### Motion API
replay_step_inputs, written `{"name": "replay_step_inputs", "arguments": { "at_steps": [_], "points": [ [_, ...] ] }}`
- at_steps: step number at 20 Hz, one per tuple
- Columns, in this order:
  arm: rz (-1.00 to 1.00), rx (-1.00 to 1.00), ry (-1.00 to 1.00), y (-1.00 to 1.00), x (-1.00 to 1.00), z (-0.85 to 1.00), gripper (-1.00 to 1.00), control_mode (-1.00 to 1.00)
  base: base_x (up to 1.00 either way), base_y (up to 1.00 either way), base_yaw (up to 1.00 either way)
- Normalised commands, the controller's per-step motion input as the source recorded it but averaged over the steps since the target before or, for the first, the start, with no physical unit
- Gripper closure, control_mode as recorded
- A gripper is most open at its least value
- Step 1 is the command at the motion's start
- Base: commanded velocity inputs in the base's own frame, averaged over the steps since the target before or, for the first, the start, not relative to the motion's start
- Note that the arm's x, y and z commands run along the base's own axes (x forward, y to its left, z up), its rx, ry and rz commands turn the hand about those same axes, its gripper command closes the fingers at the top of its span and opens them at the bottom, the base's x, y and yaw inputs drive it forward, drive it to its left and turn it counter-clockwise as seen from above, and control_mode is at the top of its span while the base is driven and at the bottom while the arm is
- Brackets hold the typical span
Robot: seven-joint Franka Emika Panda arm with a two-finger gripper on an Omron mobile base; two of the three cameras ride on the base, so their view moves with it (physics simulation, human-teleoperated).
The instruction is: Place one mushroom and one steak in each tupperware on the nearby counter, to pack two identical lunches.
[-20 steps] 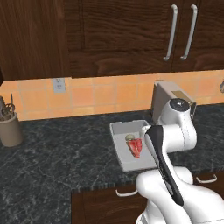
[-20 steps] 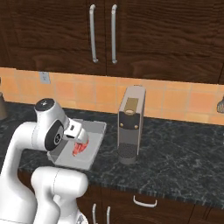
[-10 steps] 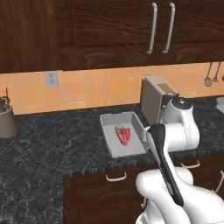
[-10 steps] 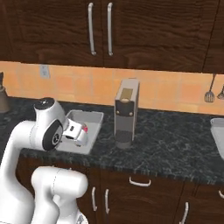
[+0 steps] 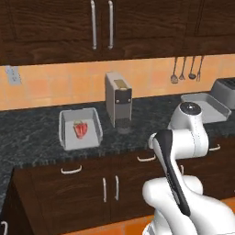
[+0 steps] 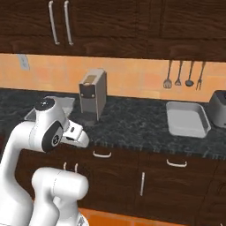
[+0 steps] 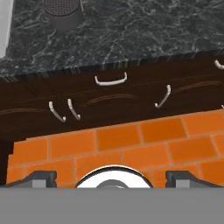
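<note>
Counter (image 5: pixel 41 137) view shifted right since before.

Glossy white arm (image 5: pixel 183 137), dark joints

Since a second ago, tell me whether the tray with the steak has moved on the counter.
No. The tray still sits left of the coffee machine on the counter; the base drove right, shifting the whole view.

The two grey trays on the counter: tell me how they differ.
The left tray holds a red steak; the right tray looks empty. The left tray sits left of the coffee machine, the right tray beside the toaster, under the hanging utensils. Both are shallow, grey and rectangular, on the dark counter.
</note>
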Motion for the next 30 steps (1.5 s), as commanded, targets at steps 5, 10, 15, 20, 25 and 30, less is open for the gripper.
{"name": "replay_step_inputs", "arguments": {
  "at_steps": [5, 10, 15, 20, 25, 30],
  "points": [
    [0.0, 0.0, 0.0, 0.0, 0.0, 0.0, -1.0, 1.0, -0.54, -1.0, -0.08],
    [0.0, 0.0, 0.0, 0.0, 0.0, 0.0, -1.0, 1.0, -0.43, -1.0, -0.09],
    [0.0, 0.0, 0.0, 0.0, 0.0, 0.0, -1.0, 1.0, -0.11, -1.0, -0.01],
    [0.0, 0.0, 0.0, 0.0, 0.0, 0.0, -1.0, 1.0, 0.15, -1.0, 0.0],
    [0.0, 0.0, 0.0, 0.0, 0.0, 0.0, -1.0, 1.0, 0.11, -1.0, 0.02],
    [0.0, 0.0, 0.0, 0.0, 0.0, 0.0, -1.0, 1.0, 0.0, -1.0, 0.05]
  ]
}}
